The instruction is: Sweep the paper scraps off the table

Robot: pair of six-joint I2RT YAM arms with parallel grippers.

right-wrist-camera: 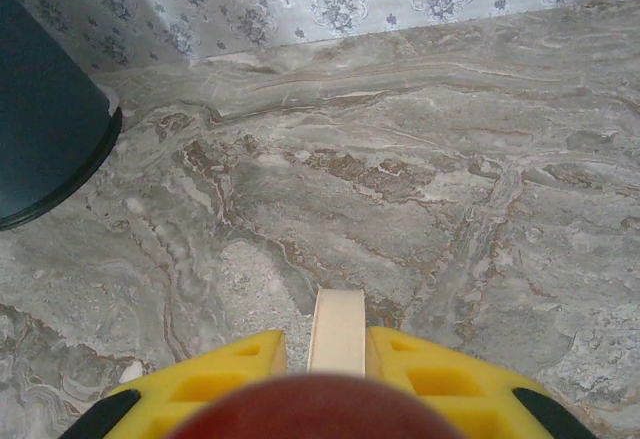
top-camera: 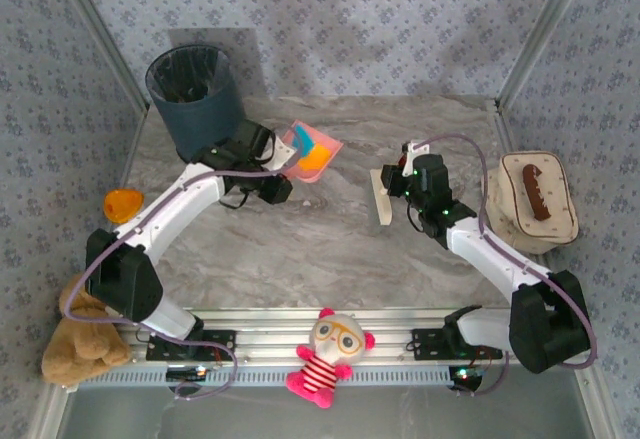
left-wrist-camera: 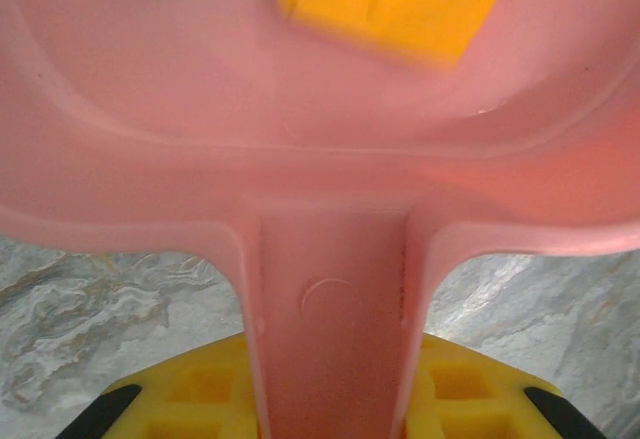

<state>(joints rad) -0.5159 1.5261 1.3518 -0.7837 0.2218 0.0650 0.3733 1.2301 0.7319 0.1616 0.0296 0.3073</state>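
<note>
now, both arms grip tools, and the paper scraps [top-camera: 313,158] lie in the pink dustpan [top-camera: 333,145].
left gripper [top-camera: 283,167] is clamped on the dustpan's handle, holding it over the far left of the table [top-camera: 300,249], just right of the dark bin [top-camera: 195,99]; orange and cyan bits sit inside. right gripper [top-camera: 395,181] is closed on a cream brush [top-camera: 382,199], apart to the right.

Ahead of the left hand [left-wrist-camera: 330,394], the dustpan [left-wrist-camera: 320,149] runs past both side edges. Its scraps [left-wrist-camera: 400,4] are blurred and cut by the top edge. At the base of the right hand [right-wrist-camera: 337,359], a blurred dark-red blob [right-wrist-camera: 300,414] hides the near end of the brush [right-wrist-camera: 337,329]. The bin [right-wrist-camera: 45,109], to the left, is cropped.
</note>
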